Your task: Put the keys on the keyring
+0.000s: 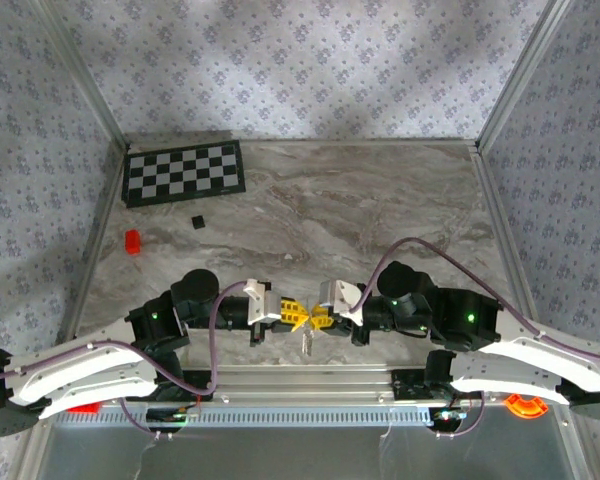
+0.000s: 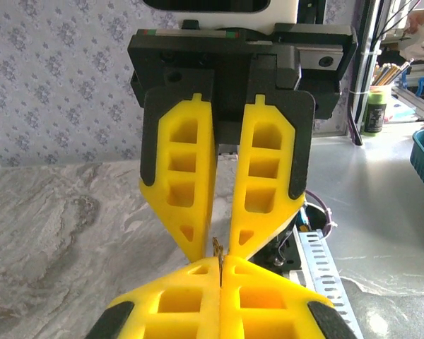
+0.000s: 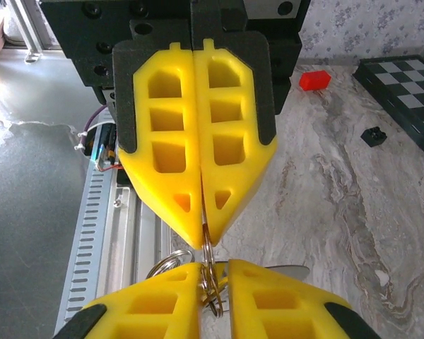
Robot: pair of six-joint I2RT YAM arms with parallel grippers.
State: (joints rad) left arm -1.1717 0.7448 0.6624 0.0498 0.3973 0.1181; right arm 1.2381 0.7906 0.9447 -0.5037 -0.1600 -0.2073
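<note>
The left claw (image 1: 300, 316) and right claw (image 1: 318, 319) meet tip to tip above the middle of the counter's (image 1: 380, 200) near edge. The left claw is closed, pinching the thin wire of the keyring (image 3: 210, 279) at its fingertips. The right claw's fingers (image 3: 268, 300) stand slightly apart, with the ring's loops in the gap between them. A silver key (image 1: 307, 345) sits just beside the tips, toward the near edge, hanging from the ring.
</note>
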